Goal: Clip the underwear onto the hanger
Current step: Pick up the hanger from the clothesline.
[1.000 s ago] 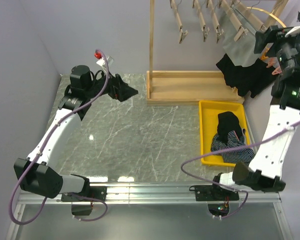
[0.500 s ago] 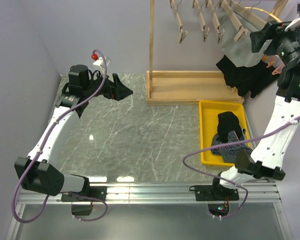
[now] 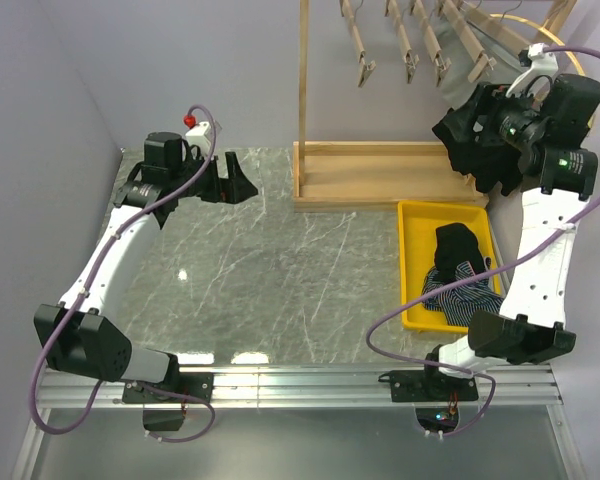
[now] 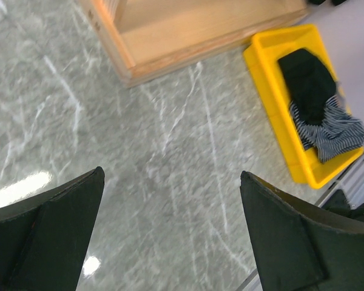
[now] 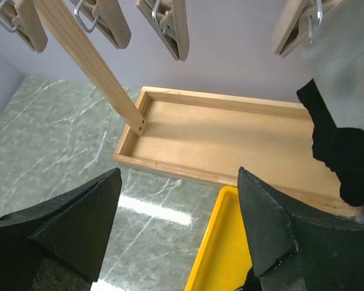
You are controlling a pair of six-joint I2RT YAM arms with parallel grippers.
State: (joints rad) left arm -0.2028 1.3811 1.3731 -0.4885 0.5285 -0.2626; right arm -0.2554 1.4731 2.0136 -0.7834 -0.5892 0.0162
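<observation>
Moved: R gripper (image 3: 483, 110) has swung down and left from the far-right corner and now sits in front of the hung black cloth (image 3: 485, 160). L gripper (image 3: 236, 184) has pulled back a bit toward the left wall.
Table: gray marble top (image 3: 280, 280), arm bases at its near edge.
Bin: yellow bin (image 3: 412, 270) on table's R side, just in front of the wooden base tray (image 3: 380, 175).
Underwear: black pair (image 3: 457, 245) lies over striped pair (image 3: 470, 302), both in bin, apart from both grippers.
L gripper: fingers spread wide, nothing btwn them, above bare table, far left.
Rack: upright post (image 3: 303, 70) stands at tray's left end.
R gripper: released, empty, held high over tray/bin edge.
Clips: wooden clips (image 3: 365, 66) hang in a row overhead; black cloth + gray cloth (image 3: 470, 85) hang at far R.
</observation>
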